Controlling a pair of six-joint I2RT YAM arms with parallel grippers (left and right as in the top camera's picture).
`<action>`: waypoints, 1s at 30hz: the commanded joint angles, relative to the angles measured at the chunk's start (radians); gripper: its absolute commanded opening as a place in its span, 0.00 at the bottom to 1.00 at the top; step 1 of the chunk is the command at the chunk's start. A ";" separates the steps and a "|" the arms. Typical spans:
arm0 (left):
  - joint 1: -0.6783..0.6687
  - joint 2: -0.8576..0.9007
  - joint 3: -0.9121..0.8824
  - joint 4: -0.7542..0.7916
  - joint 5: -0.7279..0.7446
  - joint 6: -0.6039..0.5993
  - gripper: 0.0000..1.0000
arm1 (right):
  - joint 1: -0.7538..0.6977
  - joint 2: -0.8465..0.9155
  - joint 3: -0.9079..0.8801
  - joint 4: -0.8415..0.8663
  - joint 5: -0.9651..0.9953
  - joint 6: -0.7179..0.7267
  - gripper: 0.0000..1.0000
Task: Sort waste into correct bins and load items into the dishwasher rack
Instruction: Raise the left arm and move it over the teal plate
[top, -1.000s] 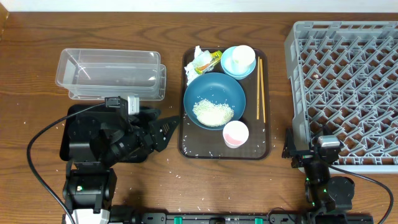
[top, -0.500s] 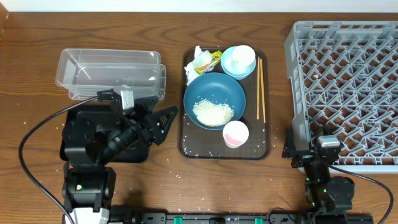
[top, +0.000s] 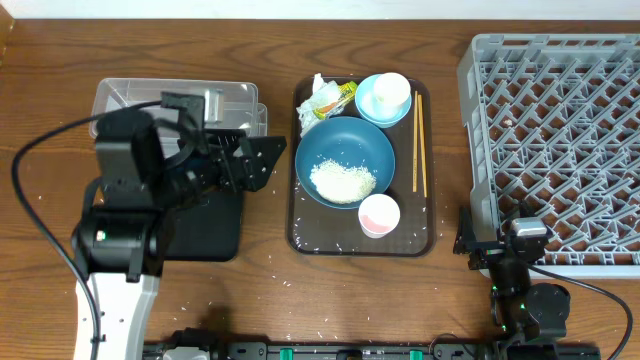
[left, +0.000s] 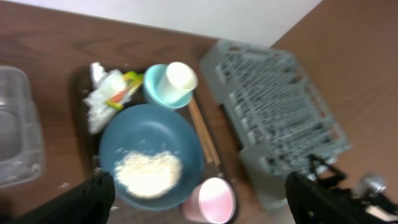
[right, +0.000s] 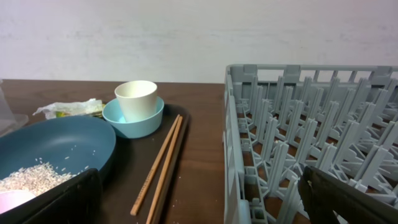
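Rice (top: 343, 180) lies in the dark bowl (top: 345, 142) on the brown tray (top: 300, 232) at the middle of the table (top: 50, 60); the rack (top: 560, 130) is at the right edge. Left end effector (top: 262, 162) hovers beside the tray's left rim.

Left wrist: its fingers (left: 93, 198) are spread wide over the bowl and pink cup (left: 211, 202).

Right wrist: right end effector (right: 202, 199) is also wide, with the chopsticks (right: 160, 165) ahead.

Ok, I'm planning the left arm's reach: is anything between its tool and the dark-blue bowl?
Nothing stands between the left tool and the dark-blue bowl except the low rim of the brown tray; the crumpled tissue lies off that line, toward the far edge.
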 joint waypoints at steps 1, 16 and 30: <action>-0.063 0.040 0.099 -0.065 -0.320 0.110 0.90 | -0.009 -0.005 -0.002 -0.004 0.003 -0.012 0.99; -0.253 0.112 0.182 -0.138 -0.426 0.032 0.90 | -0.009 -0.005 -0.002 -0.004 0.003 -0.011 0.99; -0.553 0.248 0.183 -0.179 -0.597 -0.109 0.90 | -0.009 -0.005 -0.002 -0.004 0.003 -0.012 0.99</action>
